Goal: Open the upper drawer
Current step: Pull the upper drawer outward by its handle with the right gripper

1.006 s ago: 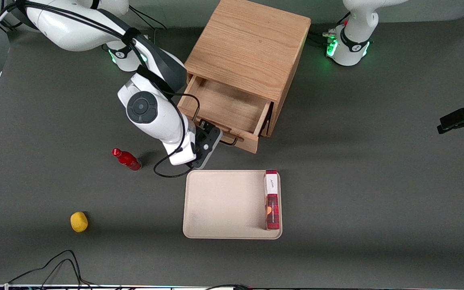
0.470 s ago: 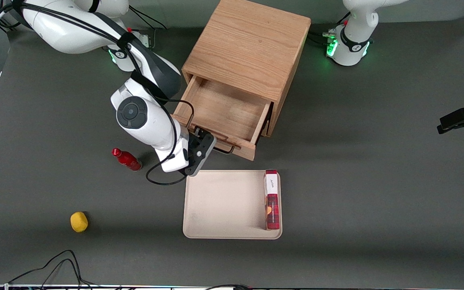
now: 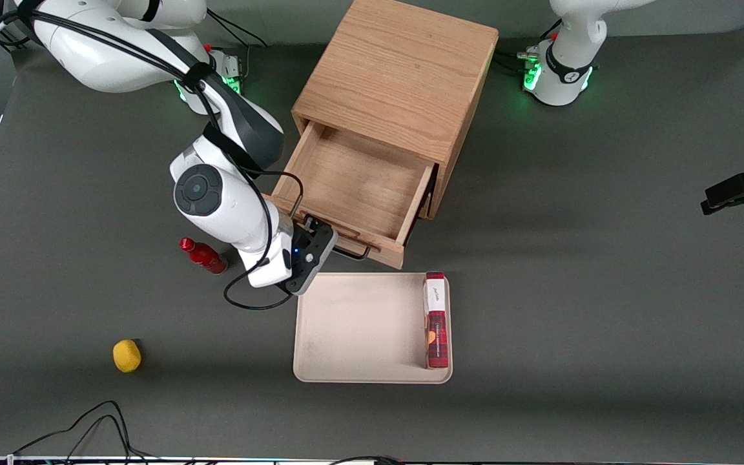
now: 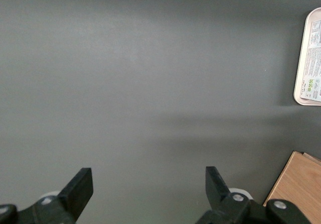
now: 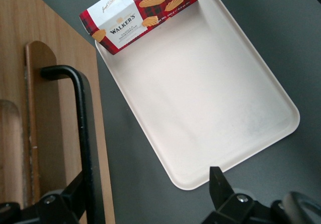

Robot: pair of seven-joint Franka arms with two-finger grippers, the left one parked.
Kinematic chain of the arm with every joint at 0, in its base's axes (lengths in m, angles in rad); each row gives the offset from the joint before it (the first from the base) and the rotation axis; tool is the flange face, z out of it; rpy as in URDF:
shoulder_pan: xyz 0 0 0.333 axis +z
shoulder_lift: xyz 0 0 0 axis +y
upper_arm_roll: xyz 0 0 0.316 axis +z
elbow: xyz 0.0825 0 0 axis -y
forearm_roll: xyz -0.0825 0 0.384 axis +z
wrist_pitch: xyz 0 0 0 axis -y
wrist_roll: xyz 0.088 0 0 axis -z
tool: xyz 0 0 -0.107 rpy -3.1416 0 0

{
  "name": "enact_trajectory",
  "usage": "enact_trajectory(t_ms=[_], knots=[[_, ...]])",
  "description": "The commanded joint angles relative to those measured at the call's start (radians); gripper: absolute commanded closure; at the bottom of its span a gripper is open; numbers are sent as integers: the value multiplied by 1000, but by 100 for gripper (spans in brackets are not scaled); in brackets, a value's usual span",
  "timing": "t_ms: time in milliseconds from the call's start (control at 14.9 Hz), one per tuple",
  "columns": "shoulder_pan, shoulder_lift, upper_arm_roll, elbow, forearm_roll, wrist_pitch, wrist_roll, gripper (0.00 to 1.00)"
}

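Note:
The upper drawer (image 3: 359, 181) of the light oak cabinet (image 3: 398, 71) stands pulled well out, its shallow wooden tray bare. A black wire handle (image 3: 352, 250) runs along the wood front nearest the front camera. My gripper (image 3: 316, 229) sits at the working arm's end of that handle. In the right wrist view the gripper (image 5: 146, 191) is open wide. The black handle bar (image 5: 83, 123) lies inside the gap, right against one finger (image 5: 75, 194), with the drawer front (image 5: 45, 83) beside it. The other finger (image 5: 218, 184) hangs over the dark table.
A beige tray (image 3: 359, 323) lies just nearer the front camera than the drawer, with a red cookie box (image 3: 436, 320) along one edge. A red bottle (image 3: 203, 256) stands beside my arm. A yellow object (image 3: 126, 356) lies nearer the camera, toward the working arm's end.
The drawer has slid farther out of the cabinet toward the front camera, and my gripper has moved with its handle, closer to the beige tray.

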Motion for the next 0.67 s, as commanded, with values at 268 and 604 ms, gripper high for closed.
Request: enact_trajectory(t_ms=[268,604], knots=[[15,23,-46,39,-17,59,-20,0],[5,24,-59,48,-16,81,-24,0]])
